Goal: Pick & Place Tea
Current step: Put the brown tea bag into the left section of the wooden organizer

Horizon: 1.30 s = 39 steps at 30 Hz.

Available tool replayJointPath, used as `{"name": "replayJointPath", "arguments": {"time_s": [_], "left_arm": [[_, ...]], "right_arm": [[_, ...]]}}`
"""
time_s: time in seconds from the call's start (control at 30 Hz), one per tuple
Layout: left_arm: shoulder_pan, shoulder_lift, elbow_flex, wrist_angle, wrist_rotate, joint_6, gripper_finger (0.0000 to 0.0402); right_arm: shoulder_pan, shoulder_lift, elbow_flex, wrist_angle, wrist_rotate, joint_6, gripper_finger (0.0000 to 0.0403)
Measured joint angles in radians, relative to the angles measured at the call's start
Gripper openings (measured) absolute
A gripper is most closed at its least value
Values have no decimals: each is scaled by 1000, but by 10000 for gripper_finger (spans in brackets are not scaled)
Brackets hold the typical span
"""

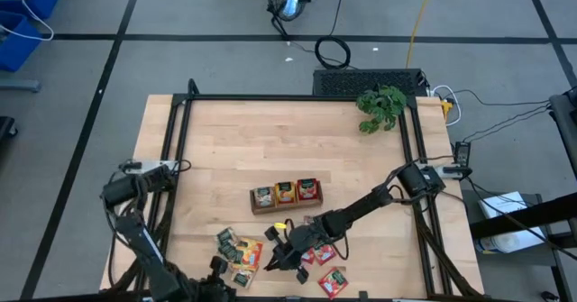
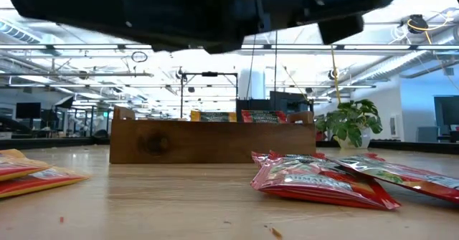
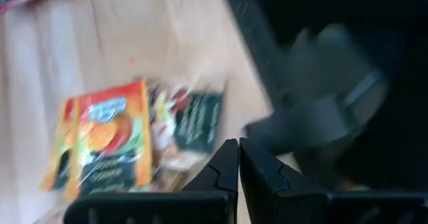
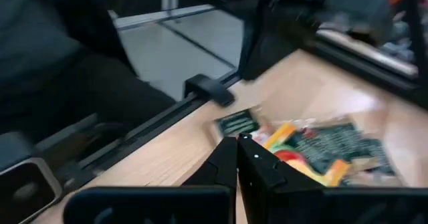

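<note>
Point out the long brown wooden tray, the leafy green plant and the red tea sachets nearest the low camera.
long brown wooden tray (image 2: 179, 143), low view, bare front wall.
leafy green plant (image 1: 381, 106), high view, foliage.
red tea sachets (image 2: 319, 179), low view, top face.

In the low view a dark arm (image 2: 215, 11) fills the top edge, its end effector reaching to the top left, and the orange sachets (image 2: 29, 174) are cut off at the left edge. In the left wrist view the sachets (image 3: 127, 140) are blurred, their print unreadable. From above, the left end effector (image 1: 219, 268) sits near the table's near edge, too small to make out.
</note>
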Motion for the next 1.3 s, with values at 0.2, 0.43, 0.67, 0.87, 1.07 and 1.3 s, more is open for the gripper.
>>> {"name": "replayJointPath", "arguments": {"time_s": [0.2,0.43,0.67,0.87,1.07,1.3], "left_arm": [[11,68,112,-111,53,-26,22],[1,70,138,-111,-7,-18,33],[7,70,138,-106,12,136,42],[38,70,138,-119,79,155,43],[60,94,138,-170,124,145,53],[67,97,138,-186,111,152,113]], "right_arm": [[-24,79,71,-8,16,65,0],[-19,233,304,-168,50,2,0],[-55,244,325,-218,51,23,0],[-94,240,325,-261,-13,73,0],[-119,278,326,-239,-87,126,0],[-134,294,327,-222,-139,179,0]]}}
